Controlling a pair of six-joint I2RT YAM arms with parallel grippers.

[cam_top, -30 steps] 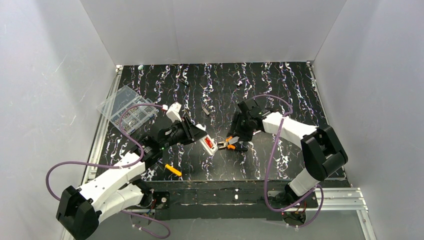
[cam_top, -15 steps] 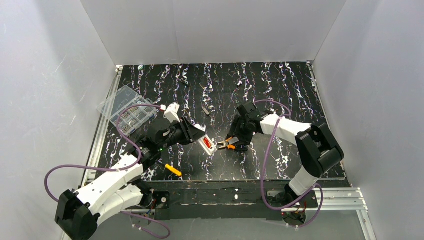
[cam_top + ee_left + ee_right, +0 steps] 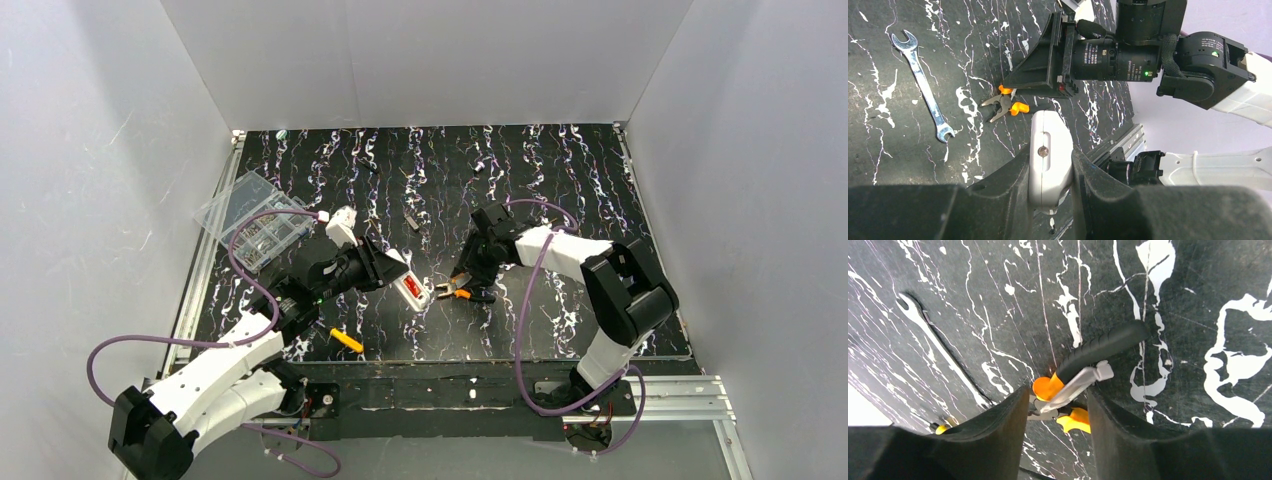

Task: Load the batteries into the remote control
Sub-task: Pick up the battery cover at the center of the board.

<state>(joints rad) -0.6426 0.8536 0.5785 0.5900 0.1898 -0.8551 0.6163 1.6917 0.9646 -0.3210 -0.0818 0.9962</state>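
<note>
Black white-veined desk [image 3: 560,180], white walls [image 3: 420,60]. Remote control [image 3: 1049,160], smooth white plastic, is off the desk, clamped tight in the left jaws; a red battery [image 3: 411,287] sits in it. Left arm [image 3: 230,350] reaches centre. Right jaws straddle orange-handled pliers [image 3: 1088,360] lying flat; can't tell if gripped. Steel wrench [image 3: 923,85] nearby.

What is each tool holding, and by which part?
Left tool: the remote control, pinched at one end. Right tool: straddles the pliers at the pivot; whether it grips them cannot be told.
</note>
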